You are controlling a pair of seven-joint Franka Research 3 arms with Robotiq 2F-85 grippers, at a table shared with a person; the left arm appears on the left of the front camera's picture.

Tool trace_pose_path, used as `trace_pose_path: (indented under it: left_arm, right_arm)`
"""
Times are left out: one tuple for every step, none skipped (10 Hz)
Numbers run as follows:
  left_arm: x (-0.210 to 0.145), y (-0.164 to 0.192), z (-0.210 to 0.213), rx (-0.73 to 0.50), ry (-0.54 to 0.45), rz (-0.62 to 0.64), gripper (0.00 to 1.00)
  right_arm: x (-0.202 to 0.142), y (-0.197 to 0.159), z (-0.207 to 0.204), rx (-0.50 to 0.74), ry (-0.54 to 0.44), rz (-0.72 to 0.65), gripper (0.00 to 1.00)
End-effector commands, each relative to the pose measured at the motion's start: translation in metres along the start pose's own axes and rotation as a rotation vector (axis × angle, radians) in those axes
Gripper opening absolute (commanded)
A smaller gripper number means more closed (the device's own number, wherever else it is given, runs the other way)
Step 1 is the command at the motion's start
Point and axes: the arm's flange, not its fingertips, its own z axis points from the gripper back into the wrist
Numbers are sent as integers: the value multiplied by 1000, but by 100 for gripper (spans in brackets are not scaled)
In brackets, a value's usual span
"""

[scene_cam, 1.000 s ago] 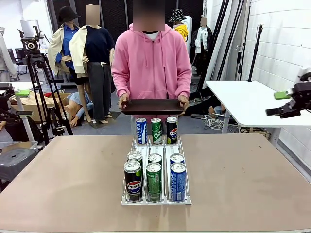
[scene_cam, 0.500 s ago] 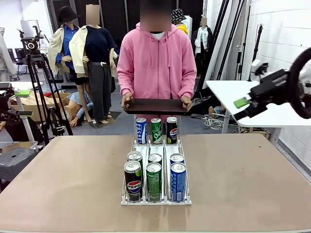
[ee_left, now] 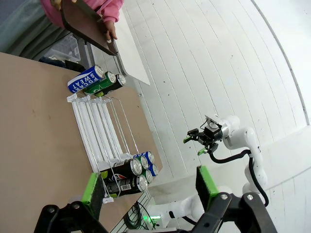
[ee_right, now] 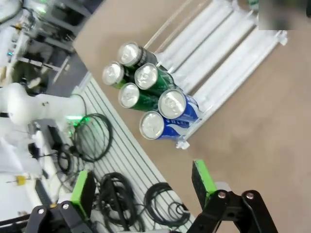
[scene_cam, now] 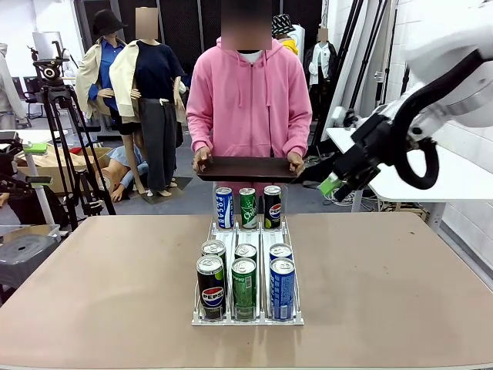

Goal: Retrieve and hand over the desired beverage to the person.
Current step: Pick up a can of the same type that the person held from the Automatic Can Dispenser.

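Nine cans [scene_cam: 244,285], one rack [scene_cam: 248,320], one tray [scene_cam: 245,168], one person [scene_cam: 249,100]

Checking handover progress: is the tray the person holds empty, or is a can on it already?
Empty. Nothing stands on the dark tray in the front view; all cans sit in or just behind the rack.

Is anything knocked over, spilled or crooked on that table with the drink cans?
Nothing stands out. The six near cans and the three far cans all stand upright in or just behind the white rack. Nothing is spilled, and the person holds the dark tray level.
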Motion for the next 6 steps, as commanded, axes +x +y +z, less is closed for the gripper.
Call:
trace_pose_path:
  left_arm:
    - [-2,-1,2,-7,1,-1,100]
    - [-2,-1,2,-7,1,-1,100]
    - [-2,-1,2,-7,1,-1,100]
    - [-2,-1,2,-7,1,-1,100]
    - [-2,-1,2,-7,1,-1,100]
    - [-2,-1,2,-7,1,-1,100]
  right_arm:
    - [12,14,-25,-86,83,-10,100]
    - [14,23,-37,-113,107,-3,100]
    - [18,30,-47,-150,123,4,100]
    - [19,36,-59,-187,139,9,100]
    - [20,40,-74,-247,165,10,100]
    - [19,44,-88,-302,194,14,100]
